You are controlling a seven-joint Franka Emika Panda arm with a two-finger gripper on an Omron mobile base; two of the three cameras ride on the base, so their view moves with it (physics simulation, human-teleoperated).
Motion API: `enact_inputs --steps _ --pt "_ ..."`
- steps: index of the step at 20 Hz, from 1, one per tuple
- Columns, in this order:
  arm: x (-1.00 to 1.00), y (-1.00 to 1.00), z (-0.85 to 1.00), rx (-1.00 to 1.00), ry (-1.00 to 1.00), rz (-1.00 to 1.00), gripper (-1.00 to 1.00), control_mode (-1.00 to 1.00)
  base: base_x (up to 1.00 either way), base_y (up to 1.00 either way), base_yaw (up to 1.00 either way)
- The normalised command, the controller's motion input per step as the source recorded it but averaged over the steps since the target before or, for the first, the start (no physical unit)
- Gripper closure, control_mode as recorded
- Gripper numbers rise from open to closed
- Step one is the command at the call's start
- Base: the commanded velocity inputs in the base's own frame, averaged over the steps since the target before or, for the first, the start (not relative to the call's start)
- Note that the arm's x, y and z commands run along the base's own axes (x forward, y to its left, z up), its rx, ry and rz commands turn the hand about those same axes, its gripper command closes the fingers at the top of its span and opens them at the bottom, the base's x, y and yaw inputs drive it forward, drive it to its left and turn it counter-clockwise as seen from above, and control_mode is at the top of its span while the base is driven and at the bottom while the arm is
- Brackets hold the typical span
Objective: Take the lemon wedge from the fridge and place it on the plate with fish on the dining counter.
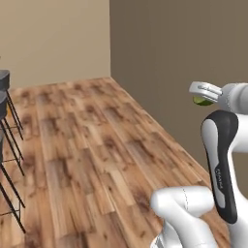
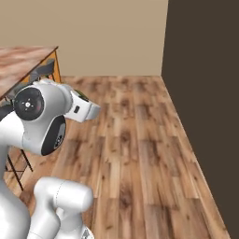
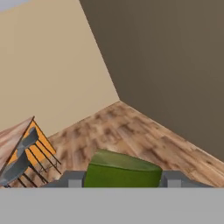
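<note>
Two gripper (image 3: 122,179) fingers (image 3: 72,179) squeeze the lemon wedge (image 3: 122,171) between them, high above the wooden floor (image 1: 97,155). Off to one side stands the table (image 2: 21,60) with stools (image 1: 7,145).

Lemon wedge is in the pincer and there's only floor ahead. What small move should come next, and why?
Probably turn the base toward the dining counter, keeping the grip closed. The pincer is shut on the lemon wedge, carried high over bare wood floor. The counter and its stools sit off at the left edge of the right base and hand views, so the drop-off spot isn't lined up yet.
</note>
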Motion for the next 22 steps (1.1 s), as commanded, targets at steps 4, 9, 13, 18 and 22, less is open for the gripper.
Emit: enact_inputs --steps 4,9,13,18,22 --pt "0.0 0.0 0.0 0.0 0.0 0.0 1.0 1.0 1.0 0.06 0.05" --pt "0.0 0.0 0.0 0.0 0.0 0.0 1.0 1.0 1.0 0.08 0.05" --pt "0.0 0.0 0.0 0.0 0.0 0.0 1.0 1.0 1.0 0.16 0.02" --pt "0.0 0.0 0.0 0.0 0.0 0.0 1.0 1.0 1.0 0.18 0.01" --pt "0.0 0.0 0.0 0.0 0.0 0.0 1.0 1.0 1.0 0.23 0.0"
